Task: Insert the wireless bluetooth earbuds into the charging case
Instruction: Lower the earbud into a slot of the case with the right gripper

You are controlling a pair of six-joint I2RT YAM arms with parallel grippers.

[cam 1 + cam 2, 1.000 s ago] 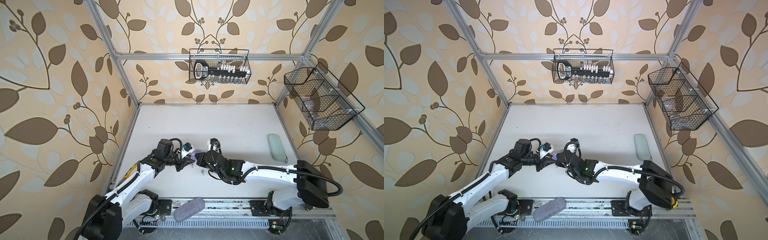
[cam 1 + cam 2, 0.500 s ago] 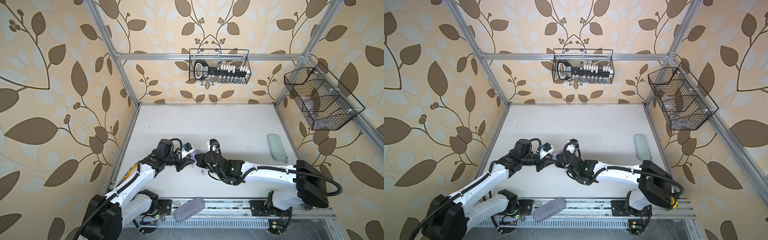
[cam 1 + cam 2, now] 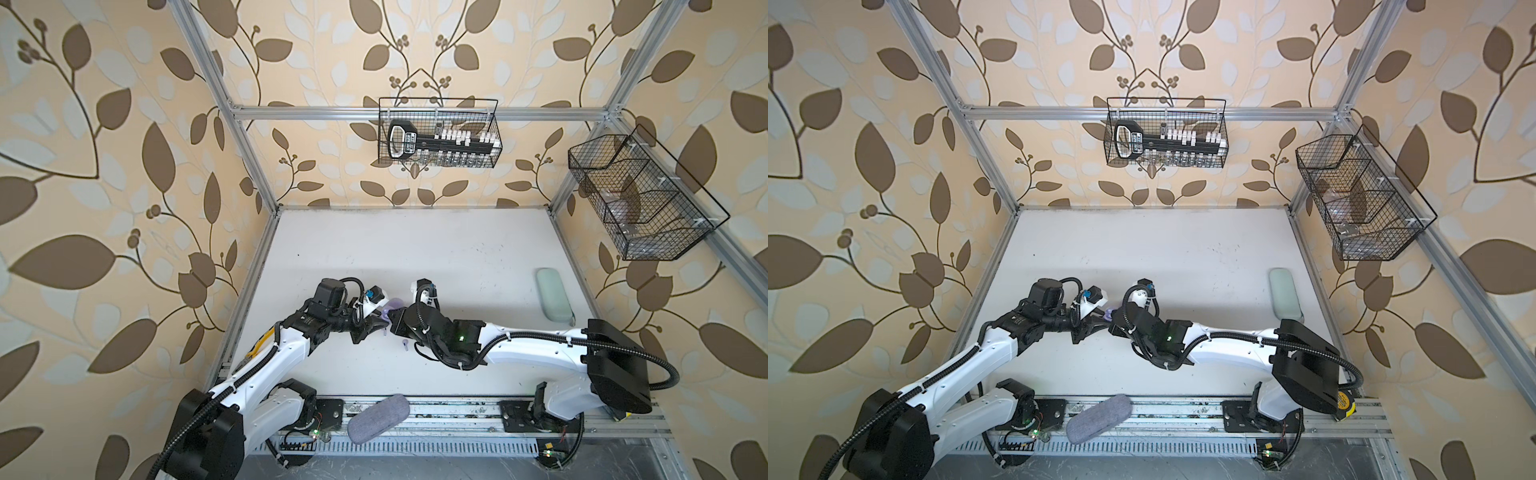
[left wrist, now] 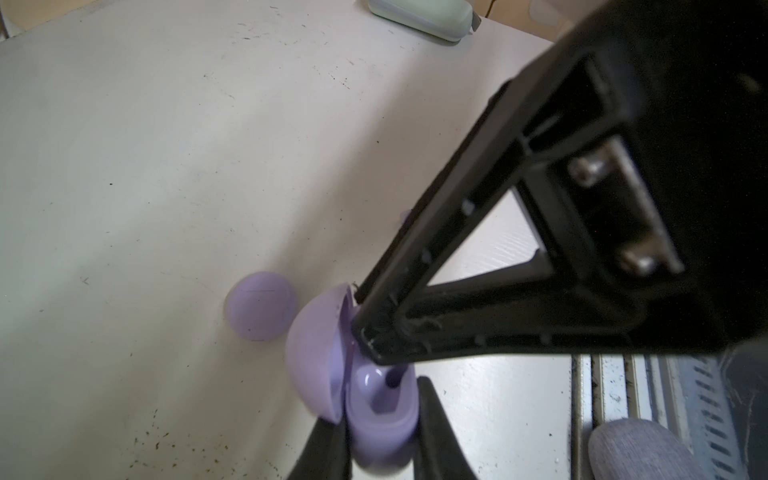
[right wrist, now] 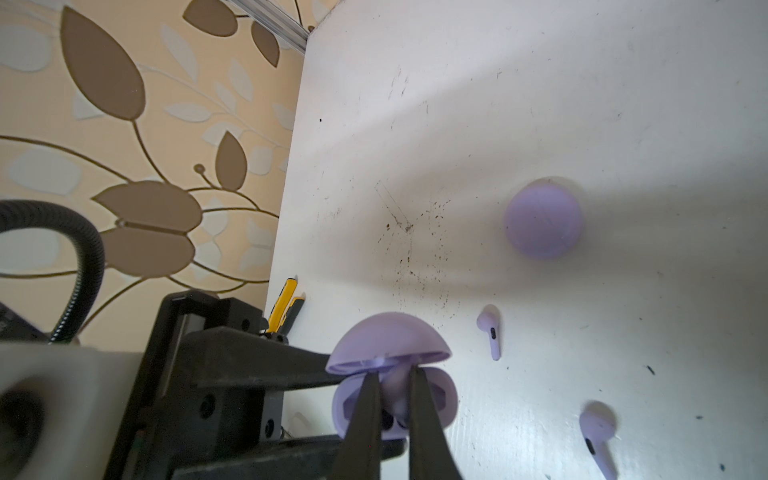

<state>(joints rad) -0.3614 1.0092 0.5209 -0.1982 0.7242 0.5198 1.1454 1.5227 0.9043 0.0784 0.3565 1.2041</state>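
Observation:
My left gripper is shut on the base of an open lavender charging case, whose lid stands hinged up. My right gripper is shut on a pale-lavender earbud and holds it at the case's open base, under the lid. Whether the earbud sits in its socket is hidden by the fingers. In both top views the two grippers meet at the case, left of the table's middle. Two more earbuds lie loose on the table beside it.
A second lavender case, closed, lies on the white table just beyond the held one. A pale green glasses case lies at the right edge and a grey one on the front rail. Wire baskets hang on the back and right walls.

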